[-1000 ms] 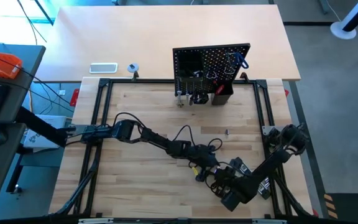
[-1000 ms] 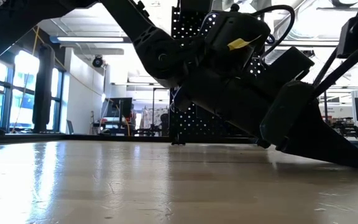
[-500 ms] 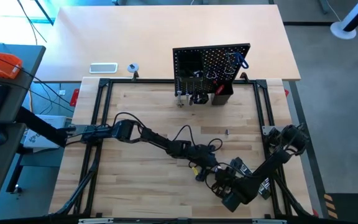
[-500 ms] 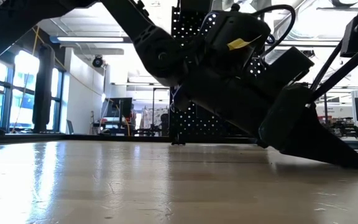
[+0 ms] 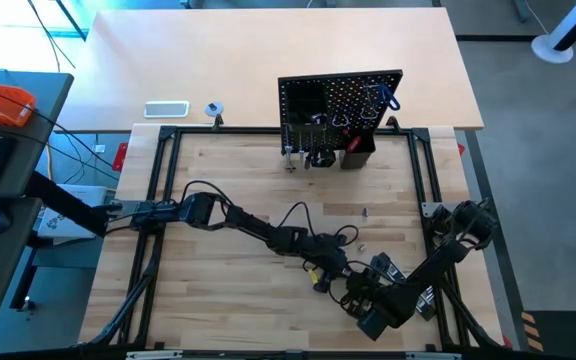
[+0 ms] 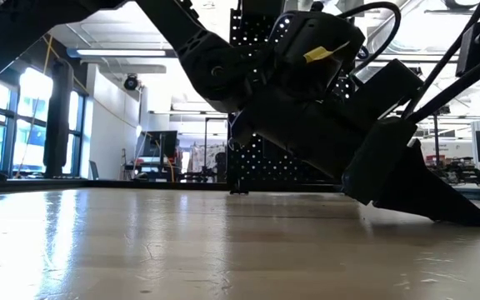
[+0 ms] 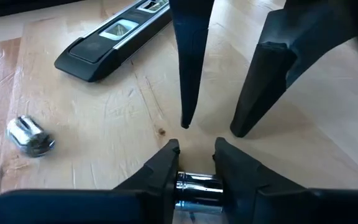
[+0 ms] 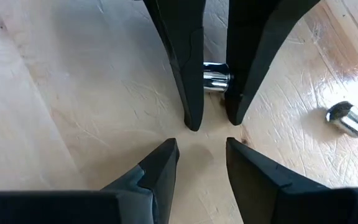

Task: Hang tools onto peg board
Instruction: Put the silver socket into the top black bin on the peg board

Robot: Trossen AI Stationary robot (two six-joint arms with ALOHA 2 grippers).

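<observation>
a small shiny silver socket [image 7: 197,185] is pinched between the left gripper [image 7: 196,149] fingers, which were spread wide a second ago, while the right gripper [image 8: 202,149] is held part-open, empty.

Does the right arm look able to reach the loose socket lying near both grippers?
Probably yes: the loose socket lies uncovered on bare wood beside the open right gripper; the left gripper, closed on the other socket, sits clear of it.
</observation>
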